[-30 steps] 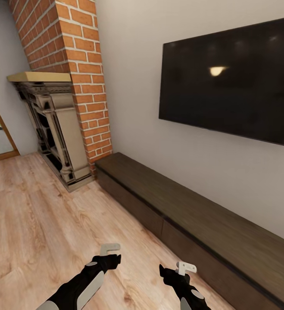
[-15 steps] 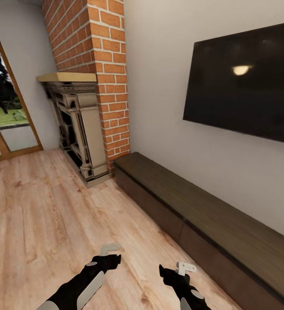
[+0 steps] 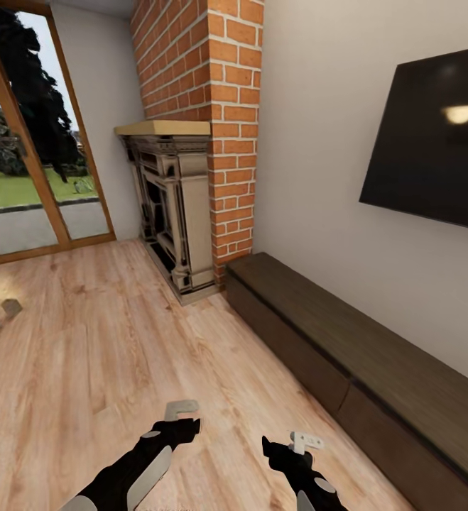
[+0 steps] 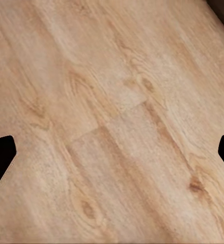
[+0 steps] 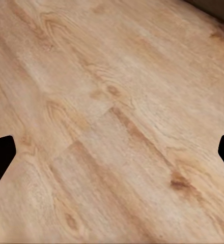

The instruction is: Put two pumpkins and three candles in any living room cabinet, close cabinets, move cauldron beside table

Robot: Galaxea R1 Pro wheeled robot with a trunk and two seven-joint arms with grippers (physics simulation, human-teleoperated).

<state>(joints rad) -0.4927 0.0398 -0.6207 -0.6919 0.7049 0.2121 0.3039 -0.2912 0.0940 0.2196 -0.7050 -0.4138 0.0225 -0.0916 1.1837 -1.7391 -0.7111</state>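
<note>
Living room plank floor point(image 3: 84, 369) lies under both wide-open, empty end effectors point(image 3: 180, 419) point(image 3: 297, 443), closed cabinet point(image 3: 347, 355) right of them; rolling on risks clipping it.

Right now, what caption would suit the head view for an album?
Both hands, left and right, hover empty over plank floor beside the closed cabinet.

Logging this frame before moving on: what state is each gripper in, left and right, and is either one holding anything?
Left gripper: open, holding nothing, over the wood floor.
Right gripper: open, holding nothing, over the same floor.
</note>
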